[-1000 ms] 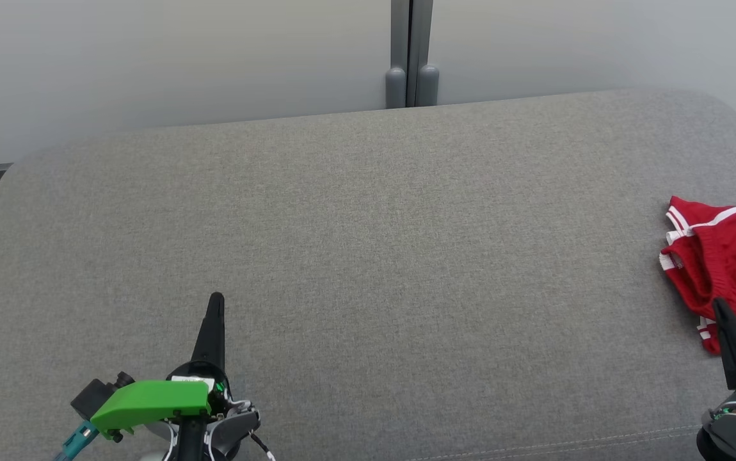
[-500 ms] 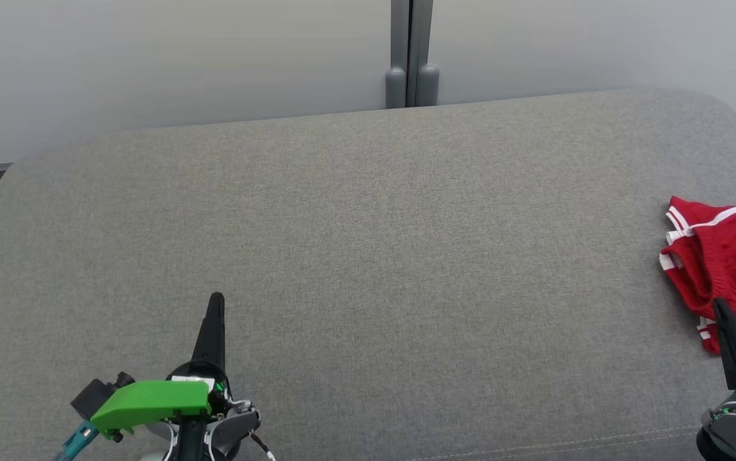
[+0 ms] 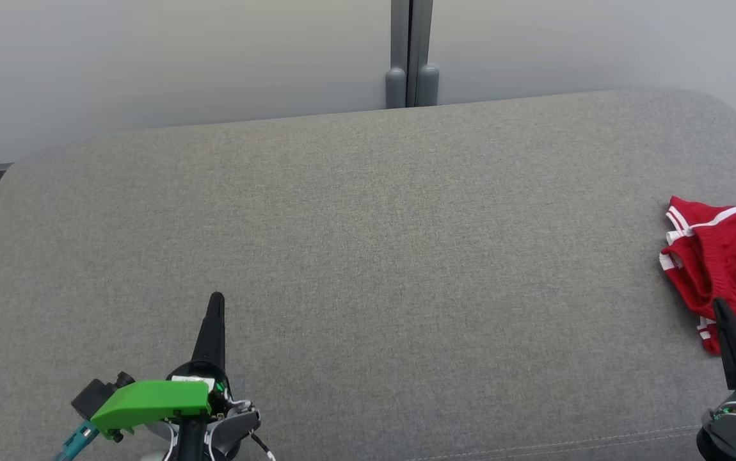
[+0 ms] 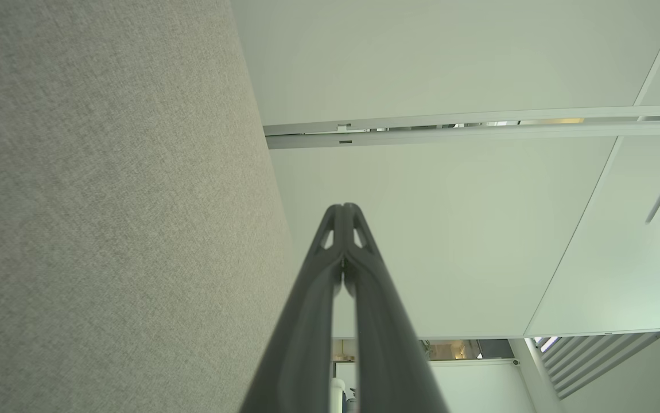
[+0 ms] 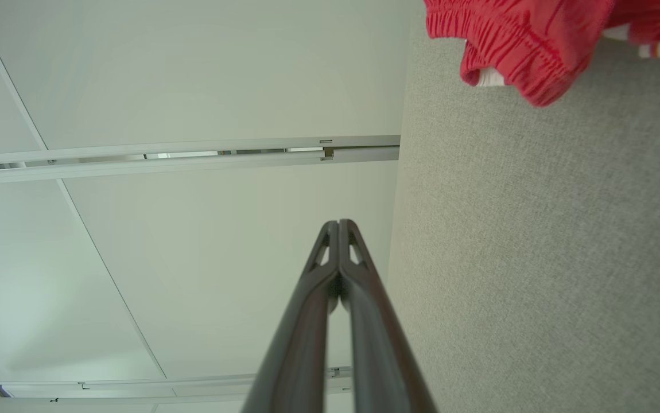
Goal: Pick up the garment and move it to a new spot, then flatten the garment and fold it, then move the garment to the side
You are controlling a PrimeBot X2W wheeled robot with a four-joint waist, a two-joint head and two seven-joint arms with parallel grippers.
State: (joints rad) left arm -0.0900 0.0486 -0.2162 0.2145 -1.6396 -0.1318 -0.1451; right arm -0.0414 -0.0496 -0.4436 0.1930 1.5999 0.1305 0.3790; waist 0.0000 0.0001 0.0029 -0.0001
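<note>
Red garment (image 3: 726,256) with white stripes lies folded at the far right of the grey cushion (image 3: 368,256), partly cut off by the frame edge. Left gripper (image 3: 216,299): fingers pressed together, empty, above bare cushion at lower left. Right gripper (image 3: 719,304): fingers pressed together, empty, just beside the garment's near edge; cannot tell whether they touch.
</note>
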